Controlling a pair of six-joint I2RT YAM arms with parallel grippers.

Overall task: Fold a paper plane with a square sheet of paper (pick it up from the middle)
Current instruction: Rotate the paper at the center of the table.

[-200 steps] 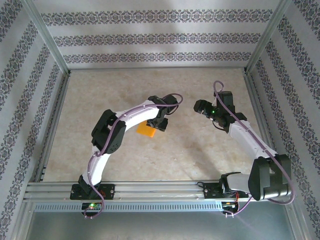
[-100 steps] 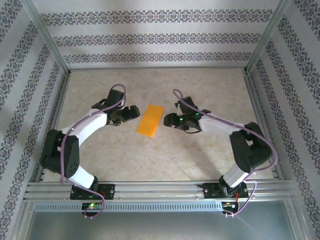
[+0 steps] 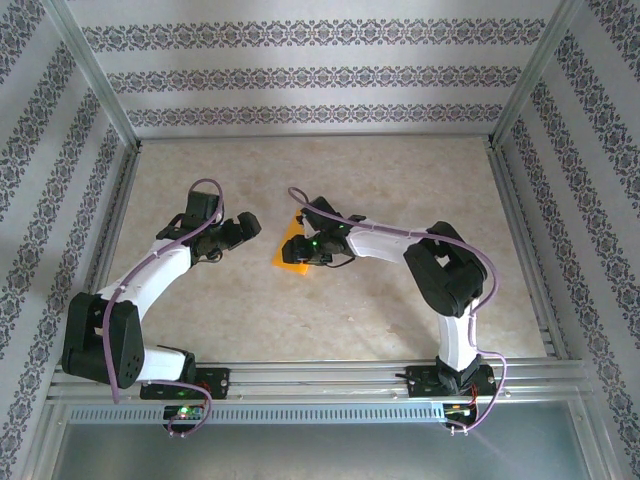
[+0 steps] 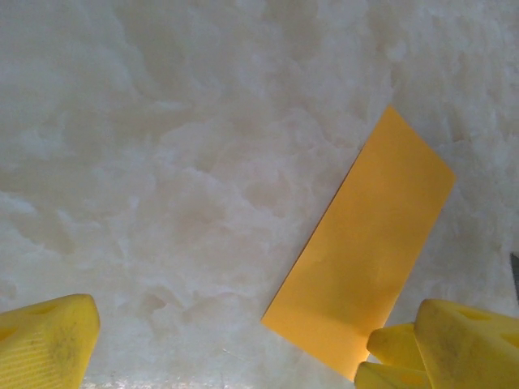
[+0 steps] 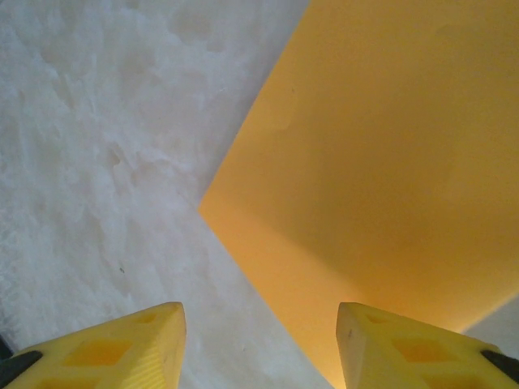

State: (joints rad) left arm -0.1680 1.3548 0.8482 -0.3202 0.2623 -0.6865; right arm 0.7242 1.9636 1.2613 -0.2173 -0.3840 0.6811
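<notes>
Two arms share the pale marbled bench [image 3: 330, 320], which is walled on three sides by patterned panels [image 3: 300, 75] and has a metal rail [image 3: 320, 378] along the near edge. At the left, the left gripper [image 3: 245, 226] hovers well above the bench just beside the paper, jaws spread wide with nothing between them. One sheet of paper [image 3: 286, 252] lies flat near the bench's middle: bright orange, a narrow rectangle set at a slant, smooth with crisp edges. The right gripper [image 3: 308, 246] covers the sheet's right-hand part from above. Its jaws stand apart, one yellow finger [image 5: 134, 348] above bare bench, the other above the orange, neither clamping it.
</notes>
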